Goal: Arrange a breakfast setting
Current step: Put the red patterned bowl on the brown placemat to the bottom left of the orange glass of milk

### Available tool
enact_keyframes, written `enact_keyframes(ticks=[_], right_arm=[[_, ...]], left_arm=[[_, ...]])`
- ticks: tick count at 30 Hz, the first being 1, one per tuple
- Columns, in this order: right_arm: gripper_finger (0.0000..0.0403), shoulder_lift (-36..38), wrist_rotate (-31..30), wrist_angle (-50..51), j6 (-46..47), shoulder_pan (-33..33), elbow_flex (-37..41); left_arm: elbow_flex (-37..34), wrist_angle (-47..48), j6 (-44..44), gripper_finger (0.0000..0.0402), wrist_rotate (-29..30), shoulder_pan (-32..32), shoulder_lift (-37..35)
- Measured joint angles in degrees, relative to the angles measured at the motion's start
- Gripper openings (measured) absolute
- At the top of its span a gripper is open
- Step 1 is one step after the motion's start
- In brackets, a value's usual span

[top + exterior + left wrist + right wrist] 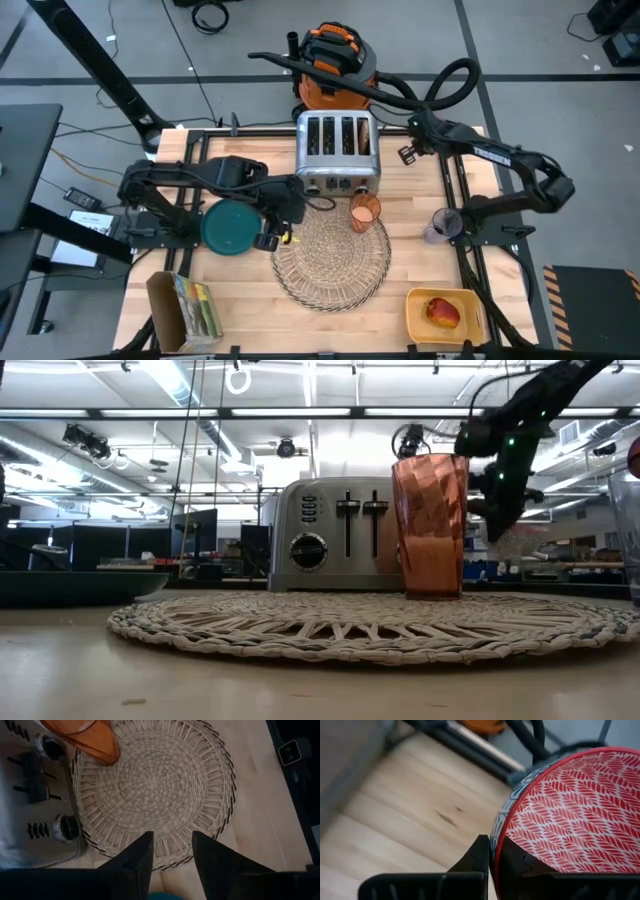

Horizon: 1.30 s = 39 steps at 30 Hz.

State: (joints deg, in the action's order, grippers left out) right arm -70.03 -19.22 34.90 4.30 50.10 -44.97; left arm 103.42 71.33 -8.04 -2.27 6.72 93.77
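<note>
The woven straw placemat [332,258] lies at the table's middle, and the orange cup [365,212] stands on its far edge. The teal plate [228,228] lies on the wood left of it. My left gripper [172,852] is open and empty over the placemat's left edge [285,218], beside the plate. My right gripper [408,150] is right of the chrome toaster [338,152], shut on the red-patterned bowl [570,810], which the arm hides in the high view. The apple [443,312] lies in the yellow tray [420,300]. Toast shows in the toaster's rightmost slot; a spoon does not show. My right gripper holds the bowl by its rim [496,845], one finger outside the wall [480,852] and one inside the hollow [520,862]. The bowl's red inside faces the wrist camera. Whether its base is on the table I cannot tell.
A clear purplish glass [440,225] stands at the right, near the right arm's base. An open cardboard box [185,305] with packets stands at the near left corner. An orange vacuum [335,60] with a black hose stands beyond the far edge.
</note>
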Motion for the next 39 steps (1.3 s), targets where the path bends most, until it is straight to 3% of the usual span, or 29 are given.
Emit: enact_keyframes(ticks=[7,12,19,29,39], right_arm=[[0.0019,8.0,-0.3,1.8,0.0,-6.8,0.0],[0.0019,13.9,-2.4,2.2,2.0,-16.3,0.0],[0.0019,18.1,-8.8,2.6,4.7,-31.2,-3.7],[0.0019,13.8,-17.0,0.3,4.3,-51.9,-14.3],[0.0019,2.0,-20.7,-5.8,-5.1,-70.5,-24.4]], left_arm=[[0.0,1.6,0.4,0.0141,4.1,-0.1,-2.4],[0.0,1.4,1.5,0.0141,7.5,-0.2,-4.9],[0.0,-0.2,2.0,0.0141,7.7,-0.2,-8.0],[0.0,-0.8,4.5,0.0141,8.3,-0.2,-10.0],[0.0,-0.1,5.3,0.0141,9.3,-0.2,-12.1]])
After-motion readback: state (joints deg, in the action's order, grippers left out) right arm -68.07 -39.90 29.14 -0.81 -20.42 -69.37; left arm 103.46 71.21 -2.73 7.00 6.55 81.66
